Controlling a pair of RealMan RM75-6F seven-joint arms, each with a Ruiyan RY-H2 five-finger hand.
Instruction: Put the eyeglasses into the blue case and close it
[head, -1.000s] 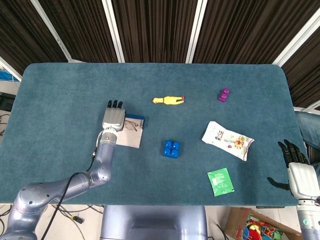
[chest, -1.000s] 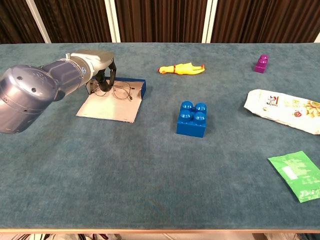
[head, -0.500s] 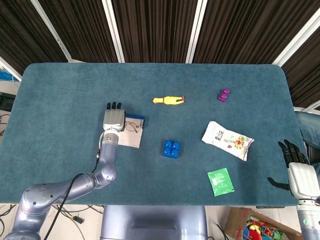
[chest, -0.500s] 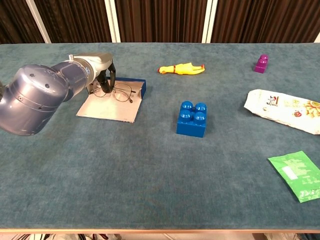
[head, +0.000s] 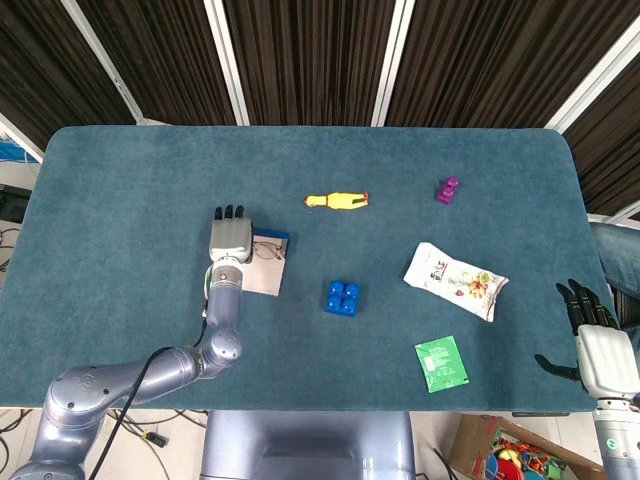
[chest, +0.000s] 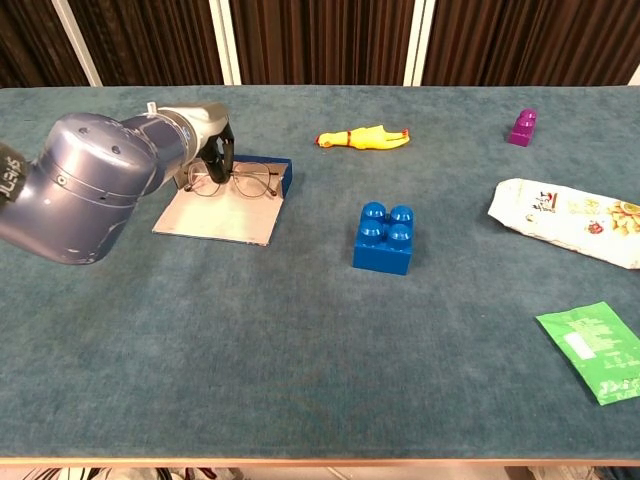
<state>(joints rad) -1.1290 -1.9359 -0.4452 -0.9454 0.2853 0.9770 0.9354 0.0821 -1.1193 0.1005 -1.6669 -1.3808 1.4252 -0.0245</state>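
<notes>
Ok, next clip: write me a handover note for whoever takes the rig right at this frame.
Left hand: over the open case, fingers down on the glasses; it seems to hold them, though the grip is partly hidden.
Right hand: open, idle at the table's near right edge.
Glasses: over the case's back part, by its blue wall; whether they rest in it cannot be told.
Done: glasses brought to the case.
Left: seat them, release, close the lid.
Bystanders: duck, blue brick, purple piece, snack bag, green sachet.
</notes>
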